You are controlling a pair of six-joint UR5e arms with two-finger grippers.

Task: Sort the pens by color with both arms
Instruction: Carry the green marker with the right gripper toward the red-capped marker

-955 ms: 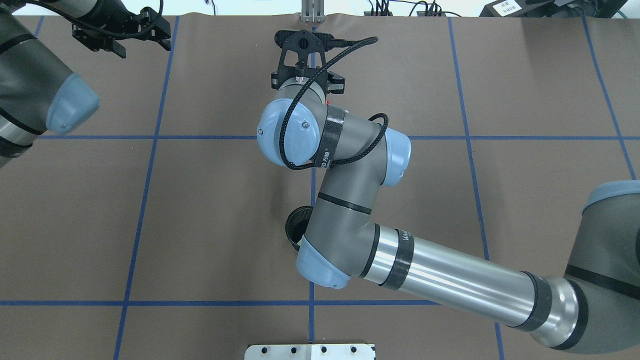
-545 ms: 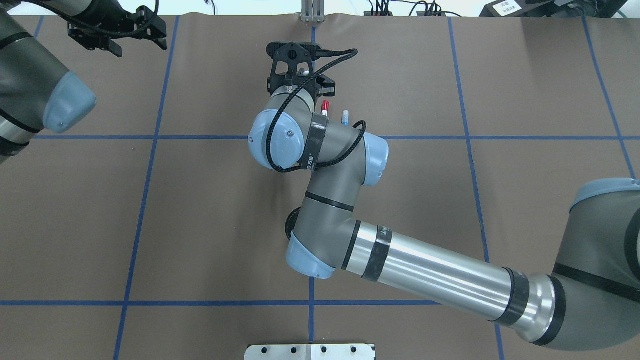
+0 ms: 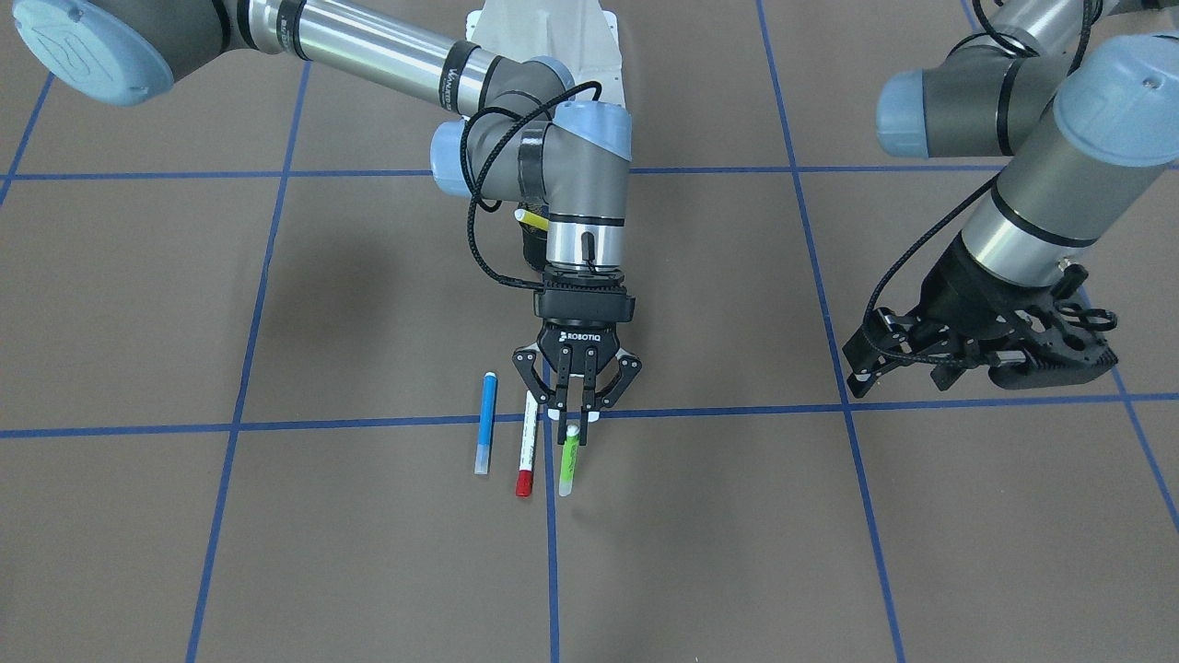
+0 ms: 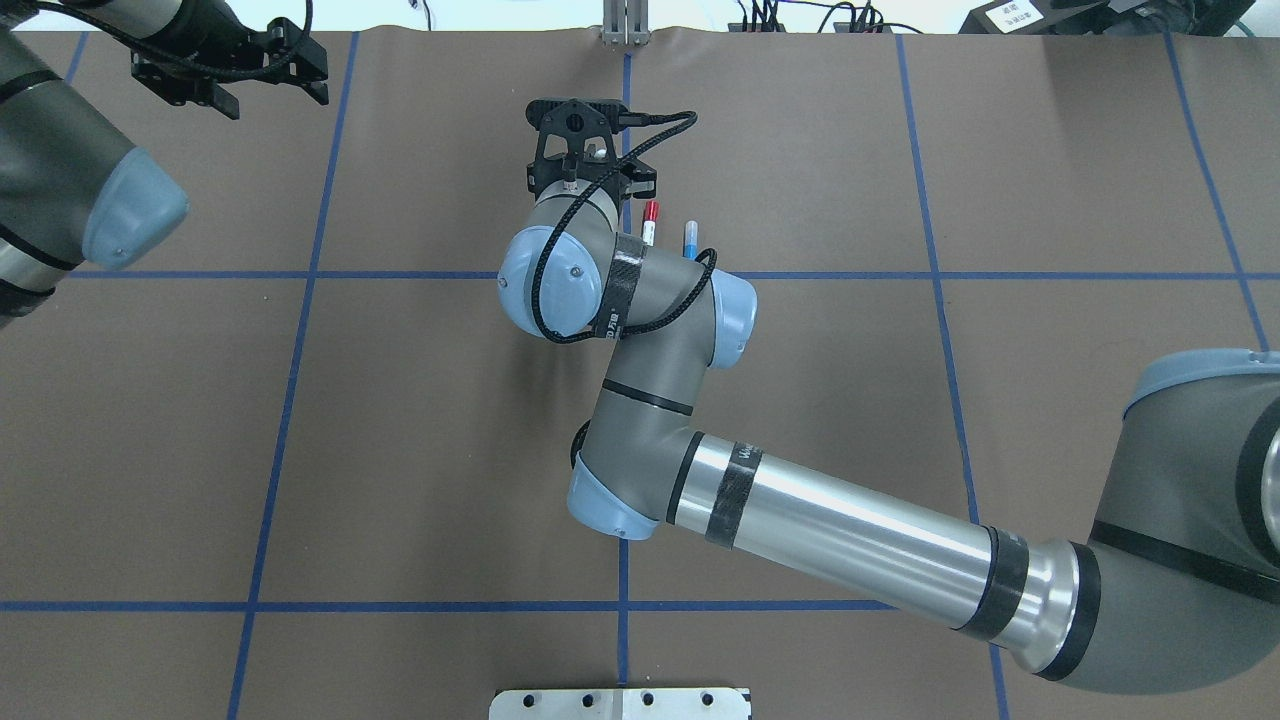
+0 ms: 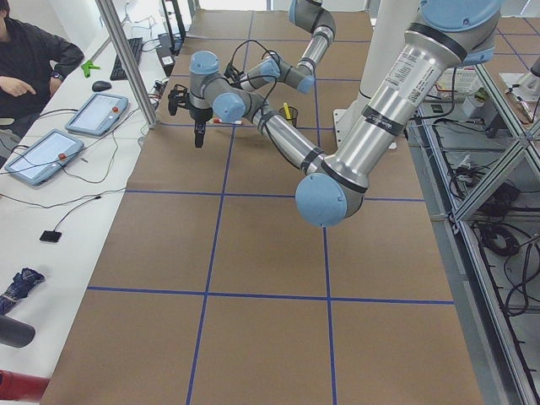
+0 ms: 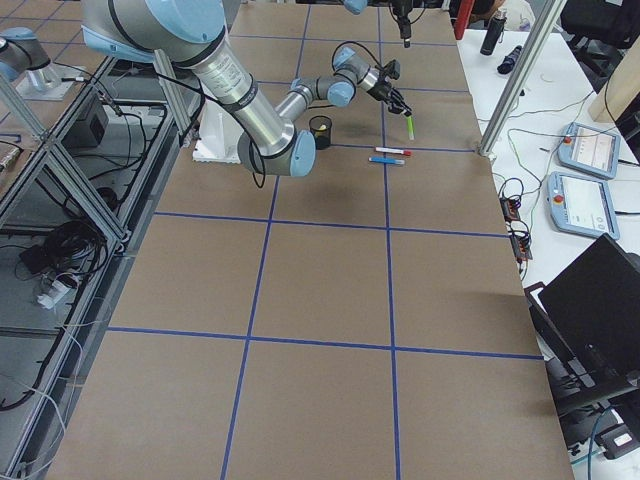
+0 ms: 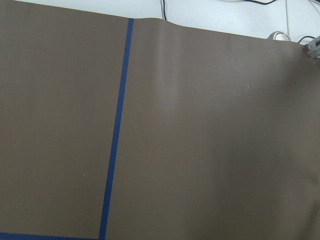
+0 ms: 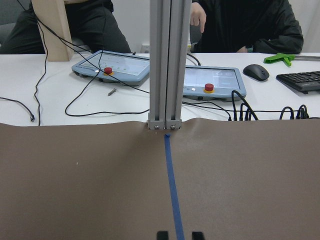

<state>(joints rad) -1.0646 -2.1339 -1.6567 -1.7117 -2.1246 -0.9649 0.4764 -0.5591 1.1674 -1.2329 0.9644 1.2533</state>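
Observation:
My right gripper is shut on one end of the lime green pen, which sticks out past the fingertips and hangs tilted in the exterior right view. The white pen with the red cap and the blue pen lie side by side on the brown table cover just beside it, and both show in the overhead view, red cap and blue. The yellow pen stands in a black mesh cup behind the right wrist. My left gripper is open and empty at the far left.
The black mesh cup is mostly hidden under the right forearm in the overhead view. An aluminium post stands at the table's far edge. Operators, tablets and cables are on the white desk beyond.
My right arm has swung toward the overhead view's left, uncovering the red-capped and blue pens. My left gripper has barely moved.

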